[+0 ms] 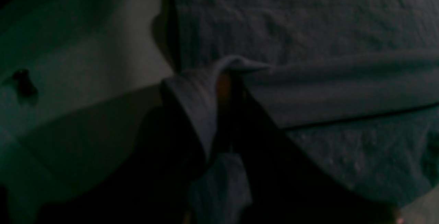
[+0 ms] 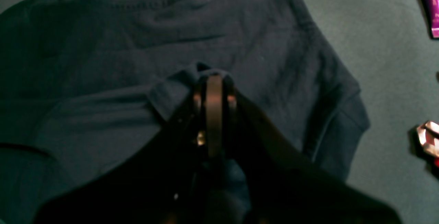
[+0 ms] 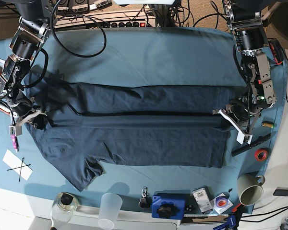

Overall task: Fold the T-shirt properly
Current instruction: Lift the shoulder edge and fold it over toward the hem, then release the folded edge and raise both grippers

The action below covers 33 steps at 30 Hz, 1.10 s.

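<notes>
T-shirt, dark navy cotton, mid-fold with left gripper and right gripper each pinching its folded edge; uneven pull could skew the crease.

In the dim, blurred left wrist view, the left end effector is lost in shadow. The large dark navy-blue cotton T-shirt is cut off at the right edge. A small dark object cannot be identified.
</notes>
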Motion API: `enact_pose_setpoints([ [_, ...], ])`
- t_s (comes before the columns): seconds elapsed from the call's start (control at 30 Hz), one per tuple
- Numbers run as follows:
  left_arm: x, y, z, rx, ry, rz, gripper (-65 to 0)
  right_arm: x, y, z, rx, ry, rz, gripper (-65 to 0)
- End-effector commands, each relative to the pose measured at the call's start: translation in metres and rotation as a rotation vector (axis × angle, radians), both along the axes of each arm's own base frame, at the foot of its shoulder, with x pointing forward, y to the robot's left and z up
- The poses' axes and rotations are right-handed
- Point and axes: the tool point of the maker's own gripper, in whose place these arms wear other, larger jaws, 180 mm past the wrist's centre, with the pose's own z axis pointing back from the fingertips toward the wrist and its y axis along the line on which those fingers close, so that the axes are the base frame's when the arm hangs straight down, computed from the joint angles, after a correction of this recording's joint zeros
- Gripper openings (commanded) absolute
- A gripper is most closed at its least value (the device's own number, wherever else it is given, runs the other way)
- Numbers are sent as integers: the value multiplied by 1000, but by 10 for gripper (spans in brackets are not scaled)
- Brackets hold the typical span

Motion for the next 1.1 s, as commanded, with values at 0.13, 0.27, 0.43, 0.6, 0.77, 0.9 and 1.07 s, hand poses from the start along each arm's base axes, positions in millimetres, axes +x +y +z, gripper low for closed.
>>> enact_pose_setpoints([
  [0.13,12,1,20,31,-65,-61,-394,13,-19,36,-27,-101,-18,-486],
  [0.27,12,4,21,46,-13,-61,-345,9,-25,51,43,-96,-11,-452],
  [0.43,16,0,38,9,21,-53,-345,3,-31,83,75,-119,7,-452],
  [0.6,8,-10,45,-35,73,-85,-345,-9,-49,122,78,-200,-36,-452],
  [0.77,-1,-1,54,-103,41,-55,-345,-29,-75,129,88,-200,-112,-452],
  [0.9,-7,25,62,-124,6,29,-345,-37,-86,144,101,-241,-125,-452],
  [1.07,-22,36,66,-154,-11,11,-345,-43,-94,152,70,-204,-114,-452],
])
